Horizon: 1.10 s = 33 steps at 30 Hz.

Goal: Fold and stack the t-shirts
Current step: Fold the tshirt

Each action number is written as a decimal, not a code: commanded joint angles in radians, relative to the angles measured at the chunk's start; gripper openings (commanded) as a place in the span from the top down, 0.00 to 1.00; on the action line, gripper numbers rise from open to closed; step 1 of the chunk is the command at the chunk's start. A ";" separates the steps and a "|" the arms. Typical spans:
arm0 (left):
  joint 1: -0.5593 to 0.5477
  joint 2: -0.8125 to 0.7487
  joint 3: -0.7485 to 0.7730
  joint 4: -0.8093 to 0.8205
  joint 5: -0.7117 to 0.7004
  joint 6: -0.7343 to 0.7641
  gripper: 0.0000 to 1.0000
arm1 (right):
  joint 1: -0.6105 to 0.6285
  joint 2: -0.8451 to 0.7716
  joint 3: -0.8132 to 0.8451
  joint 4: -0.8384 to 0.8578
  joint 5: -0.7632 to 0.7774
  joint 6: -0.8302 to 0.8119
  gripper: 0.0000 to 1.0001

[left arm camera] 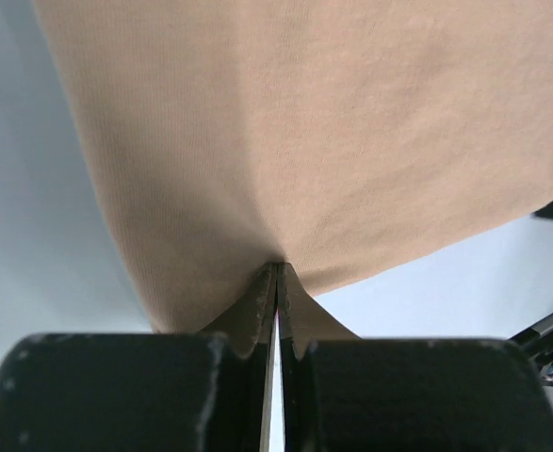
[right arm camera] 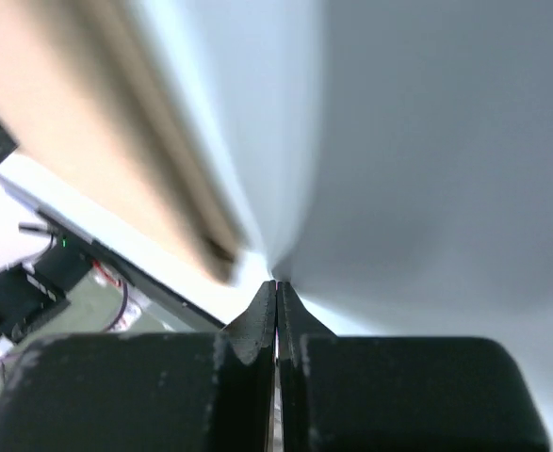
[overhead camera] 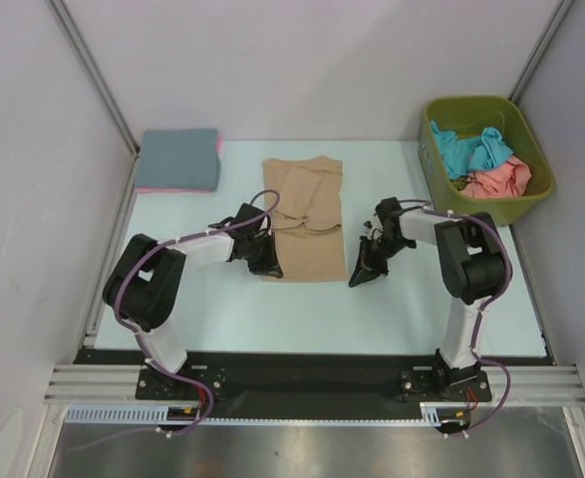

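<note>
Around the tan t-shirt (overhead camera: 304, 219), which lies flat and partly folded, the pale blue table (overhead camera: 392, 309) shows bare and clean. Plain grey-white wall panels (overhead camera: 302, 60) enclose it on the left, far and right sides, with metal frame posts (overhead camera: 93, 75) at the far corners. To the far left of the tan t-shirt, well apart, a folded slate blue t-shirt (overhead camera: 179, 154) sits on a pink t-shirt (overhead camera: 172, 188), of which only the near edge shows. To the far right, also well apart, stands an olive-green bin (overhead camera: 471, 101) holding a crumpled teal t-shirt (overhead camera: 466, 149) and a salmon t-shirt (overhead camera: 499, 179). The left gripper (overhead camera: 269, 267) is at the near left corner of the tan t-shirt. The left wrist view shows its jaws pressed together on the hem, with the cloth puckering into the tips. The right gripper (overhead camera: 360, 279) is just beside the near right corner, off the cloth. Its jaws are closed with nothing between them, and the shirt edge appears blurred to one side in the right wrist view. Both arms reach in from the black base plate (overhead camera: 312, 383) on the near side of the tan t-shirt. The left arm's wrist covers part of the shirt's near left edge.
</note>
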 commanded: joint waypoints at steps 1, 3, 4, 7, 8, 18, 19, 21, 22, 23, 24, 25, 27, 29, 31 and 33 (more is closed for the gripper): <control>0.008 -0.032 -0.056 -0.127 -0.120 0.065 0.96 | -0.056 -0.046 -0.042 -0.004 0.192 -0.054 1.00; 0.006 -0.085 -0.045 -0.154 -0.111 0.064 0.96 | -0.066 -0.080 -0.023 -0.022 0.188 -0.060 1.00; 0.002 -0.115 -0.039 -0.182 -0.099 0.062 0.96 | -0.066 -0.117 -0.010 -0.033 0.177 -0.060 1.00; -0.002 -0.227 -0.001 -0.213 -0.082 0.051 0.89 | -0.040 -0.180 0.040 0.006 0.114 0.002 1.00; -0.002 -0.247 0.012 -0.214 -0.072 0.041 0.86 | -0.027 -0.185 0.063 0.031 0.093 0.031 1.00; 0.017 0.033 0.202 -0.007 0.023 -0.029 0.88 | 0.112 0.058 0.252 0.338 0.117 0.302 0.75; 0.017 0.088 0.220 0.016 0.018 -0.029 0.88 | 0.118 0.079 0.298 0.335 0.132 0.302 0.74; 0.018 0.137 0.283 0.013 0.001 -0.022 0.89 | 0.138 0.123 0.338 0.326 0.184 0.294 0.69; 0.017 0.183 0.305 0.008 -0.005 -0.018 0.89 | 0.143 0.139 0.371 0.308 0.195 0.291 0.69; 0.018 0.202 0.325 0.005 -0.008 -0.015 0.89 | 0.149 0.153 0.391 0.292 0.206 0.288 0.69; 0.020 0.217 0.357 -0.001 -0.012 -0.015 0.89 | 0.151 0.177 0.401 0.284 0.211 0.280 0.68; 0.018 0.236 0.368 0.002 -0.014 -0.016 0.89 | 0.154 0.183 0.407 0.284 0.218 0.279 0.68; 0.020 0.249 0.400 0.007 -0.016 -0.022 0.89 | 0.152 0.188 0.407 0.290 0.257 0.268 0.66; 0.023 0.274 0.420 0.005 -0.025 -0.024 0.89 | 0.151 0.190 0.415 0.301 0.277 0.248 0.64; 0.029 0.294 0.449 0.004 -0.025 -0.027 0.89 | 0.144 0.200 0.421 0.307 0.294 0.236 0.62; 0.035 0.329 0.482 -0.004 -0.022 -0.029 0.89 | 0.140 0.213 0.442 0.303 0.301 0.230 0.60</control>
